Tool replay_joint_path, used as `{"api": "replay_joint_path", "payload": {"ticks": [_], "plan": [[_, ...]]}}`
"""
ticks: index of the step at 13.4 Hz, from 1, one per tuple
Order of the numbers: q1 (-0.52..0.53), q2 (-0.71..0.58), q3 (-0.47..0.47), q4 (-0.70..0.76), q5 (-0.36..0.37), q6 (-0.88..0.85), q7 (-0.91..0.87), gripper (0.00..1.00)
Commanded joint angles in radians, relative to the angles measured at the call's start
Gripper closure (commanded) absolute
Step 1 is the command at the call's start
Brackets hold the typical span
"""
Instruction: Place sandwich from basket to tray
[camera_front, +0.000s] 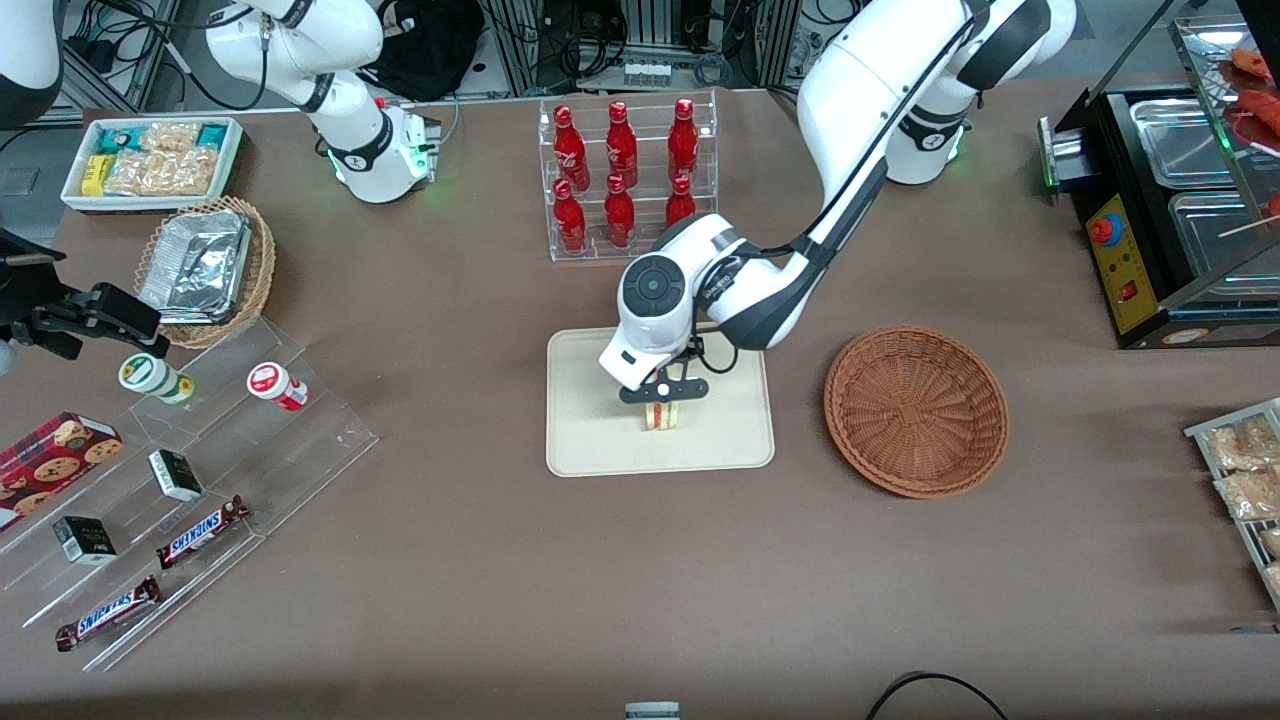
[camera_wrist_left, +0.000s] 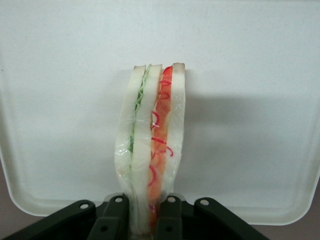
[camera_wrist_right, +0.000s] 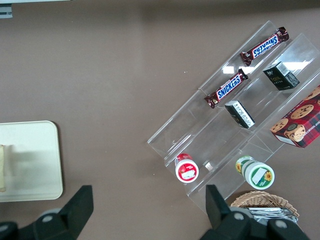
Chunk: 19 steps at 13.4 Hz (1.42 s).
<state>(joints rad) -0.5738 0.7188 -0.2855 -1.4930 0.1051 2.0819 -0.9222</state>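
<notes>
Holding the sandwich (camera_wrist_left: 150, 150) pinched between its two fingers, the left arm's gripper (camera_front: 664, 392) was still moving over the tray (camera_front: 590, 440), so this looked like the tail end of the job: the carry was nearly done and what was left was the let-go. From the wrist camera you could see the wedge standing on edge, bread slices squeezed together at the fingertips (camera_wrist_left: 112, 220), green filling on one side and red-orange on the other, with the cream tray surface filling the background. In the front view the sandwich (camera_front: 664, 415) looked like it was touching the tray or just about, though I honestly couldn't tell for sure whether it was fully resting. The basket (camera_front: 915, 410) sat empty on the table just beside the tray, toward the working arm's end. My guess for the next move: spread the fingers gently, then lift straight up so the wedge doesn't get dragged or tipped over, since it was thin and upright and could easily flop. Room-wise it looked fine. The sandwich was well inside the low rim, with bare tray all around it, and the rack of red bottles (camera_front: 625, 175) stood farther from the front camera, apart from the tray.
</notes>
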Motion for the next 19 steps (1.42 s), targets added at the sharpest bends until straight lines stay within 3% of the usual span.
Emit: {"api": "replay_joint_path", "payload": {"ticks": [1,4,7,8,9,10,19], "plan": [[-0.029,0.06,0.014,0.082,0.016,-0.009,-0.01,0.9],[-0.029,0.064,0.014,0.08,0.016,-0.009,-0.007,0.81],[-0.029,0.07,0.014,0.08,0.016,-0.009,-0.006,0.65],[-0.028,0.068,0.014,0.08,0.015,-0.009,-0.007,0.44],[-0.029,0.068,0.014,0.079,0.016,-0.009,-0.009,0.11],[-0.029,0.065,0.014,0.079,0.015,-0.009,-0.01,0.01],[0.009,-0.155,0.017,0.066,0.004,-0.127,-0.092,0.0]]}}
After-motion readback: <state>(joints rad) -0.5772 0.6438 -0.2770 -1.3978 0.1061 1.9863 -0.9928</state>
